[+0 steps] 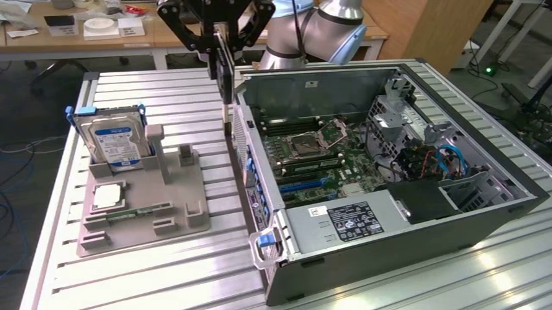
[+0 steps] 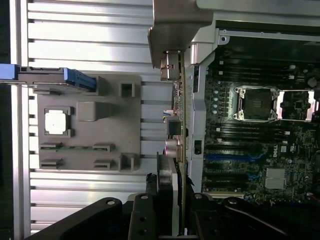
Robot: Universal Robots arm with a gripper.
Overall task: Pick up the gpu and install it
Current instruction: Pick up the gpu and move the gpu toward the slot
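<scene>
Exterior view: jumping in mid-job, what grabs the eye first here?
The black gripper at the top, holding the thin dark gpu card with silvery bracket on edge just beside the open grey computer case. That case, motherboard exposed, sits on the exterior view's right; a silver hard drive with blue-white label stands in a grey holder on that view's left.

arm (image 1: 321, 31): raised, wrist pointing down | jaws: clamped in a grip
</scene>
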